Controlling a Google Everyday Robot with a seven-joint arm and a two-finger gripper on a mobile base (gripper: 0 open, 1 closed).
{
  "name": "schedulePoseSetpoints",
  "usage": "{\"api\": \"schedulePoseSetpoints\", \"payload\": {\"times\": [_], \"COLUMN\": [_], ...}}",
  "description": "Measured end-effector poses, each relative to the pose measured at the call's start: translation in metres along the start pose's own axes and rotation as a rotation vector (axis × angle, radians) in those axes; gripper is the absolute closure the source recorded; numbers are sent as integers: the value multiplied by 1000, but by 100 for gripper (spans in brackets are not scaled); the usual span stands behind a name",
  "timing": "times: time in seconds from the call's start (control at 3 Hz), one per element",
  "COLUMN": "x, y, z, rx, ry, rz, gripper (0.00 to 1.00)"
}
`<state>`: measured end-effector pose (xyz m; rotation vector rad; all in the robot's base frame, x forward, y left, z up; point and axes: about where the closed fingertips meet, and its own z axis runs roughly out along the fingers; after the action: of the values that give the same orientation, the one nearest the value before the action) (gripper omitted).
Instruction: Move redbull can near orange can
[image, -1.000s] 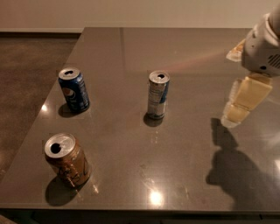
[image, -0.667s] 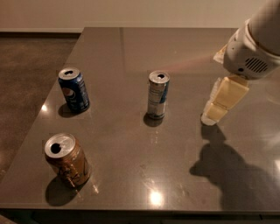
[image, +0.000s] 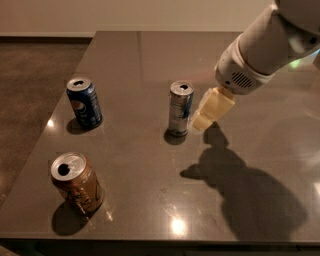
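The redbull can (image: 179, 109), slim and silver-and-blue, stands upright near the middle of the dark table (image: 150, 55). The orange can (image: 77, 183), wider and coppery with a silver top, stands upright at the front left. My gripper (image: 202, 121), with cream-coloured fingers, hangs from the white arm that comes in from the upper right. It is just to the right of the redbull can, very close to its side, and holds nothing.
A dark blue can (image: 84, 102) with a round logo stands upright at the left, behind the orange can. The table's front edge (image: 150, 241) runs along the bottom and its left edge slants beside the cans. The arm's shadow (image: 240, 185) lies at the front right.
My gripper has moved left across the table from the right side to just beside the redbull can. The three cans have not moved.
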<state>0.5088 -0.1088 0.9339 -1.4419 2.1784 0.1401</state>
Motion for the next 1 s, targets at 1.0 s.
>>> {"api": "schedulePoseSetpoints", "payload": {"times": [1.0], "x": [-40], "y": [-4], "z": [35], "rx": [-50], "ry": [-134], "rz": [89], "gripper": [17]}}
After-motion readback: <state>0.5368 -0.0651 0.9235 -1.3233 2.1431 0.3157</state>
